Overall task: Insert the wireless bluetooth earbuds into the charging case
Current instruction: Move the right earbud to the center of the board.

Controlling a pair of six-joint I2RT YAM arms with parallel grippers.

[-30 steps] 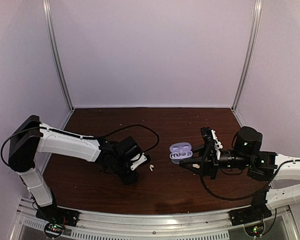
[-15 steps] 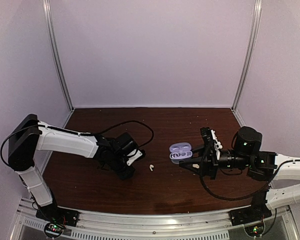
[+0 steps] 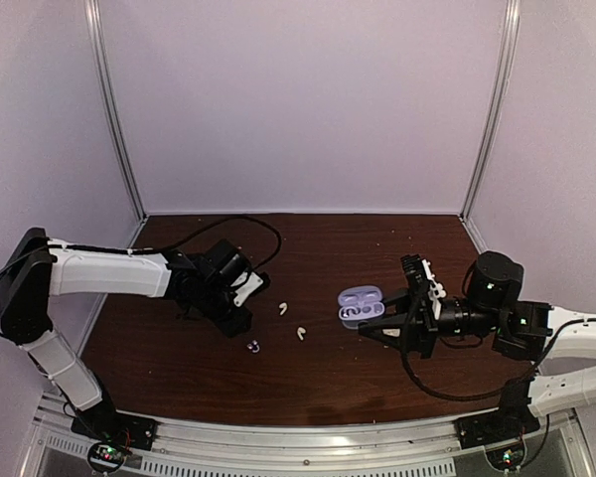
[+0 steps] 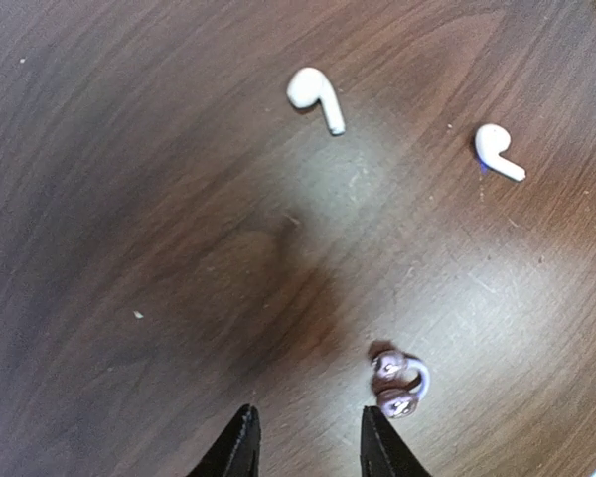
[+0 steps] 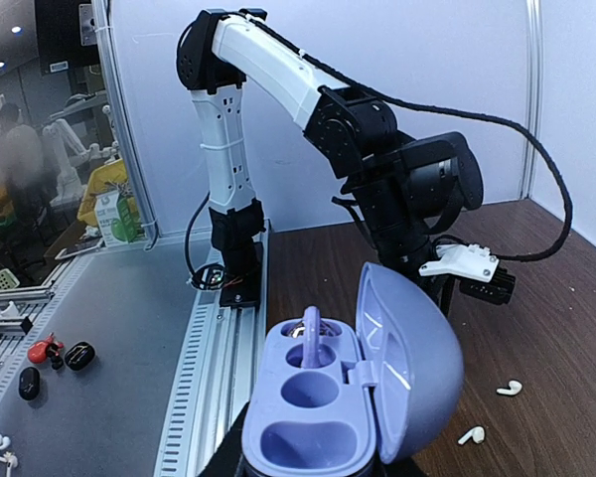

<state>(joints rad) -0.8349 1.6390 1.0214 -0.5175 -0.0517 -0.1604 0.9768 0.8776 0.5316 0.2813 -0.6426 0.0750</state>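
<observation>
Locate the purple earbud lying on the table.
In the left wrist view the purple earbud lies on the table just right of the open left gripper, with a white earbud and another farther out.

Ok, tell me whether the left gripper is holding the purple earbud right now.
No: the left gripper is open and empty, and the purple earbud lies on the table beside one fingertip.

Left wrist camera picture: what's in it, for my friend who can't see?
A small purple earbud lies on a dark brown wooden table, just right of the tips of the open black pincer at the bottom edge. Two white stemmed earbuds lie farther off, apart from each other.
</observation>
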